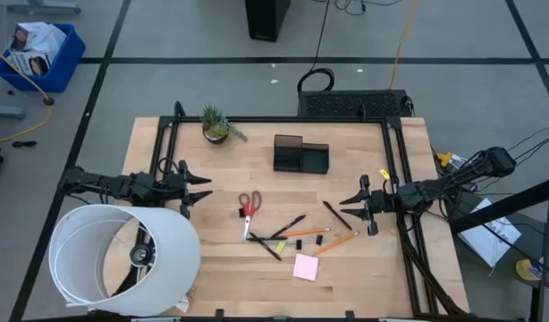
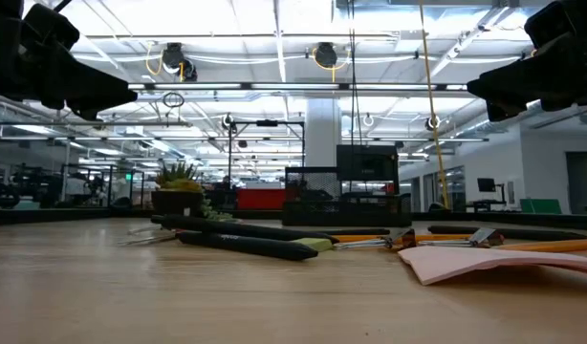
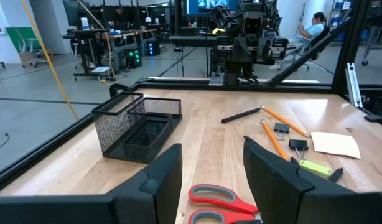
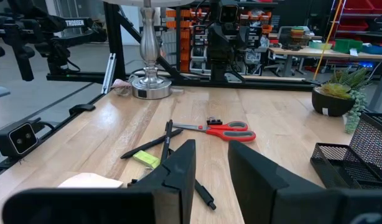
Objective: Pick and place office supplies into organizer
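Several light, stiff supplies lie loose mid-tabletop (image 1: 167, 259) just before the empty organizer (image 1: 300, 154): scissors (image 1: 249, 209) best pinched at the blades, thin pens (image 1: 288, 226) likely rolling, while both left gripper (image 1: 192, 189) and right gripper (image 1: 359, 204) hover with fingers spread, holding nothing.

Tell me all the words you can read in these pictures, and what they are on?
"TROSSEN": white letters on the dark robot arm across the table, in the right wrist view.
Blue bin's printed packets on the floor, high view: too small to read.
Nothing readable on the scissors, pens, pencils or sticky-note pad.
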Available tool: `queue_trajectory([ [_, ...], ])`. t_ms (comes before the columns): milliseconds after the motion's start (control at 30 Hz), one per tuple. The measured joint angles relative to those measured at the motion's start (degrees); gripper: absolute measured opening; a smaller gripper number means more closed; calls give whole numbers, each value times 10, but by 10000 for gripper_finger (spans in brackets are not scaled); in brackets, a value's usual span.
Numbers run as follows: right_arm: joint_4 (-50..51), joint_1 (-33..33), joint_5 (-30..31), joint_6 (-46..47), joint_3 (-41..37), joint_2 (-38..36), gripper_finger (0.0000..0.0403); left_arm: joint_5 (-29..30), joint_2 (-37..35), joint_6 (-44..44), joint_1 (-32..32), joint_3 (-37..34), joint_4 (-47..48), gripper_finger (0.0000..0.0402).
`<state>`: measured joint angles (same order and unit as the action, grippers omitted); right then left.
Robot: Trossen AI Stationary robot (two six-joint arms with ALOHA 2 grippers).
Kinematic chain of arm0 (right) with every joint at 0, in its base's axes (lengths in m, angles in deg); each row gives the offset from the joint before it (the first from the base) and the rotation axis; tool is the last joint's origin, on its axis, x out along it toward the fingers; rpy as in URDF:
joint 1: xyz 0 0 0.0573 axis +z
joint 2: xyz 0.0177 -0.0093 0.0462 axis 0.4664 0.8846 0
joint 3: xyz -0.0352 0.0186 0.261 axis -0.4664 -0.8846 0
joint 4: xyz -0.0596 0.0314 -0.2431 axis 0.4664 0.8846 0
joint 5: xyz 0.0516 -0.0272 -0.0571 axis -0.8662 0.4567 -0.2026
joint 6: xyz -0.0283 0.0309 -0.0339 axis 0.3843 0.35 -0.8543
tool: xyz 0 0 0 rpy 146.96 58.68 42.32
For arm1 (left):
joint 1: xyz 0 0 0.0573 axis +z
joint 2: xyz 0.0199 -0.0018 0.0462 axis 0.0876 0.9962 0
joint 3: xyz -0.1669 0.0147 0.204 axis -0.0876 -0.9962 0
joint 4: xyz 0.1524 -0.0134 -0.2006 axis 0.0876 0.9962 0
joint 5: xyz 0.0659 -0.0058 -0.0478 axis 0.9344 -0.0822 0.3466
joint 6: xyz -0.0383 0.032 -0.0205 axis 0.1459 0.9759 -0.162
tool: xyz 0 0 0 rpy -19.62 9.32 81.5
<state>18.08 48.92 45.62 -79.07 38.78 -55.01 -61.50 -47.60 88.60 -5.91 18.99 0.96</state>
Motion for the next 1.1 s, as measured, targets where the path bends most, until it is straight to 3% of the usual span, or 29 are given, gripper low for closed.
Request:
queue_trajectory([
  [400,-7,-1,0,0,0,0,89,0,0,0,0,0,0,175],
  [533,-47,-1,36,4,0,2,89,0,0,0,0,0,0,175],
  [600,-101,-2,90,-24,0,6,89,0,0,0,0,0,0,175],
  [733,-225,-22,282,-67,0,19,89,0,0,0,0,0,0,175],
  [833,-248,-38,356,56,0,27,89,0,0,0,0,0,0,175],
  [967,-229,-50,361,312,0,38,89,0,0,0,0,0,0,175],
  [1100,-199,-67,362,419,0,56,89,0,0,0,0,0,0,175],
])
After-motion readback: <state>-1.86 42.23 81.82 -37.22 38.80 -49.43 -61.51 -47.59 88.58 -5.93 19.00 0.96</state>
